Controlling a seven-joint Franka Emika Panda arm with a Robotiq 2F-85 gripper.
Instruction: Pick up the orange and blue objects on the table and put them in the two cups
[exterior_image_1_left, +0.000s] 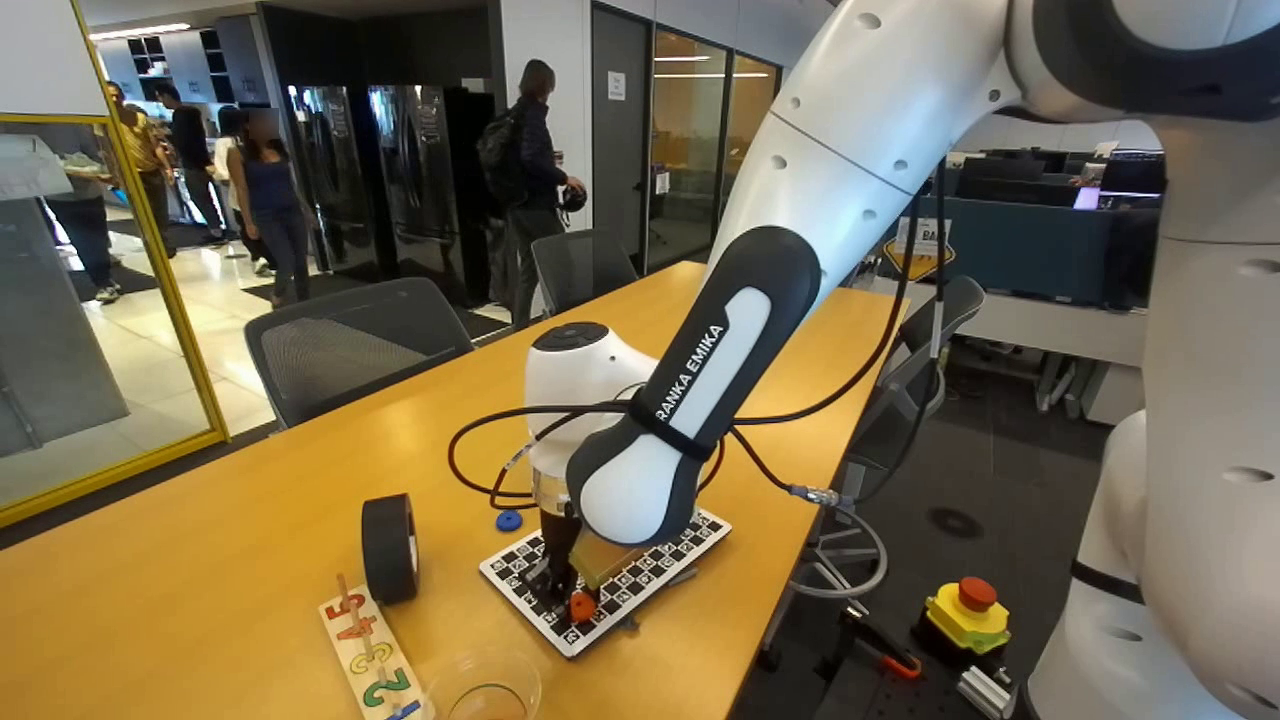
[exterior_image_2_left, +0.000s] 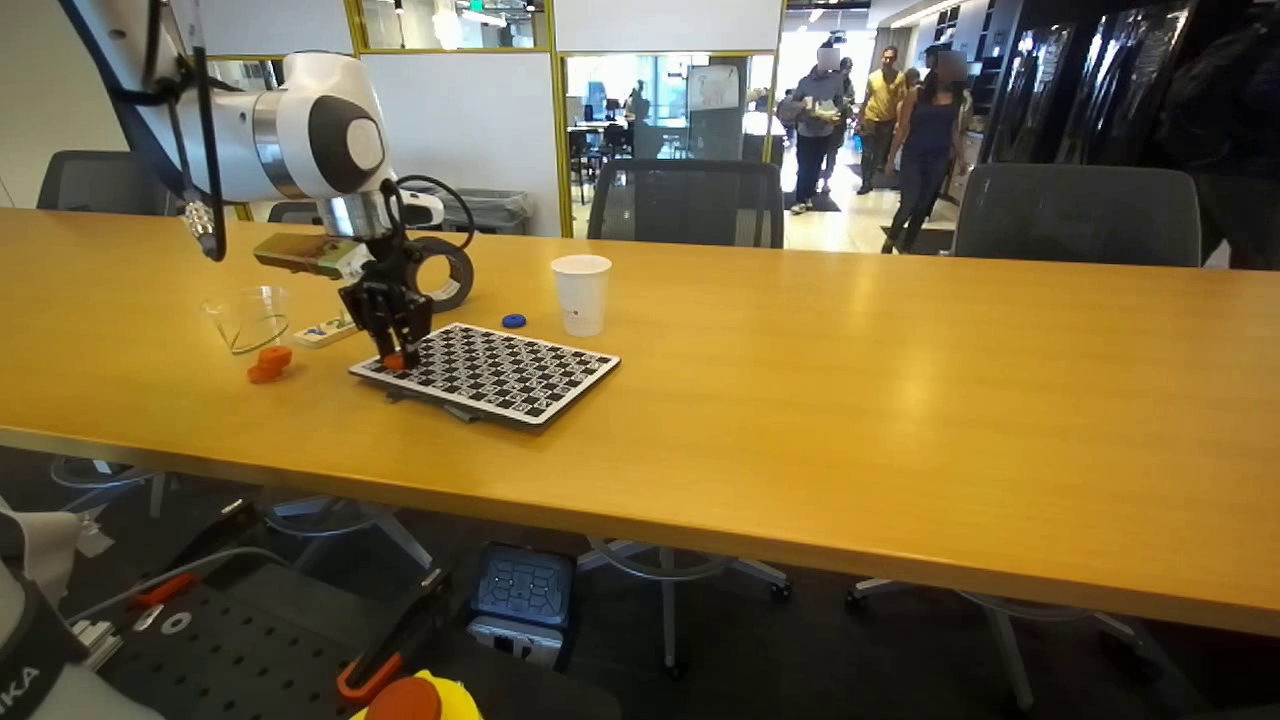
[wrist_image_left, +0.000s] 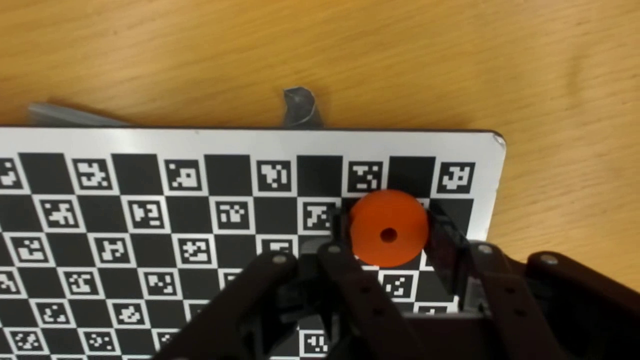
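Pinching 1 orange disc (wrist_image_left: 389, 228) by its sides, the gripper (exterior_image_2_left: 398, 356) points down over a corner of the checkered board (exterior_image_2_left: 510, 375); in the wrist view its 2 fingers (wrist_image_left: 452, 250) touch the disc left and right, leaving the round face and its small dark hole in sight. Whether the disc is raised off the board, I cannot tell. 2 more orange pieces (exterior_image_2_left: 274, 356) sit on the table (exterior_image_2_left: 850, 400) near the clear cup (exterior_image_2_left: 247, 318), 1 overlapping the other in an exterior view. 1 blue piece (exterior_image_1_left: 509, 521) lies flat on the table just beside the board, and in an exterior view it shows between the black roll (exterior_image_1_left: 386, 550) and the white cup (exterior_image_2_left: 582, 298). The white cup stands upright; the clear cup's tilt is hard to judge. The roll rests on its rim, near the numbered wooden strip (exterior_image_1_left: 366, 645).
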